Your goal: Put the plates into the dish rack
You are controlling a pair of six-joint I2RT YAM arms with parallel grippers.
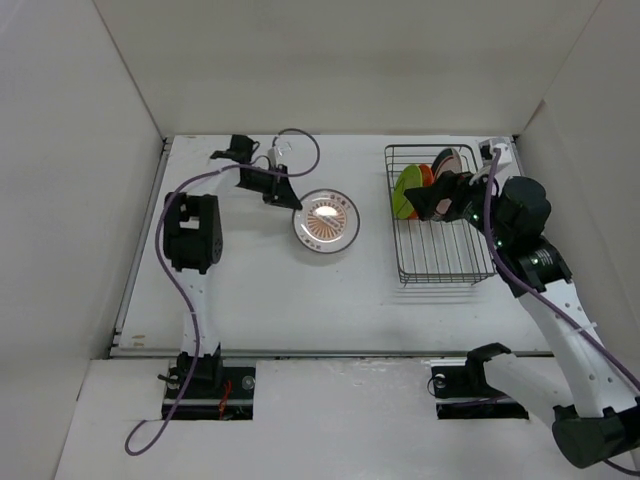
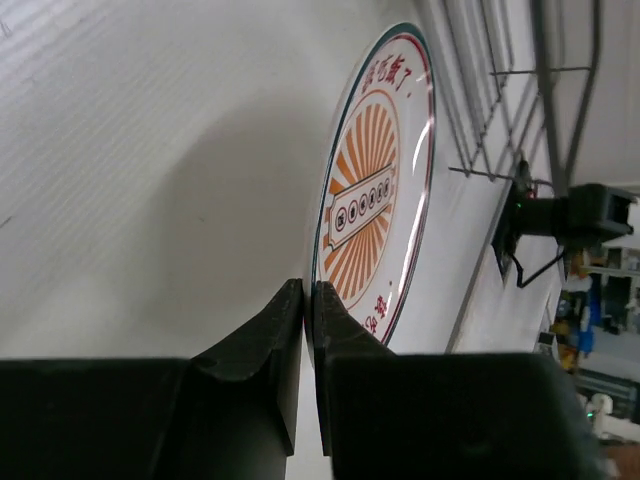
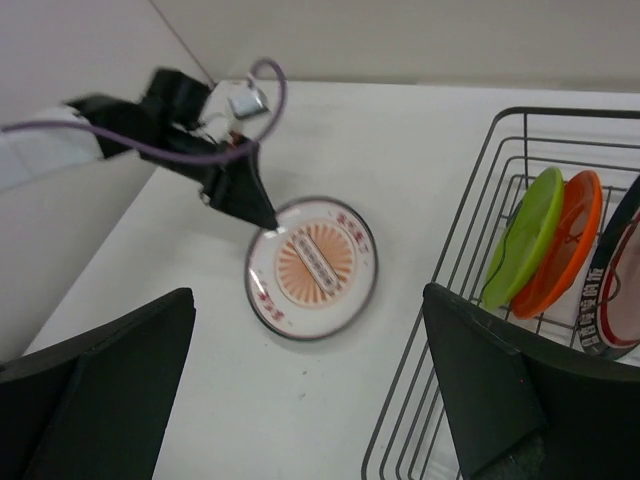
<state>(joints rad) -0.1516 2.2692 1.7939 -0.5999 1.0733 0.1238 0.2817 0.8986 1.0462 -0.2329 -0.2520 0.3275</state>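
A white table (image 1: 260,300) forms the floor of a plain white enclosure. A back wall (image 1: 330,60), a left wall (image 1: 60,200) and a right wall (image 1: 590,120) rise from its edges. A paler front ledge (image 1: 340,420) runs along the near side. Past the table, the left wrist view catches blurred clutter (image 2: 592,335), possibly shelving.

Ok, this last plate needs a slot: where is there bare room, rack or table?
Free: the near half of the rack, by its front wall; the table strip between the sunburst plate and the rack. Crowded: the rack's far end, where the lime plate, orange plate and ringed plate stand under the open right gripper.
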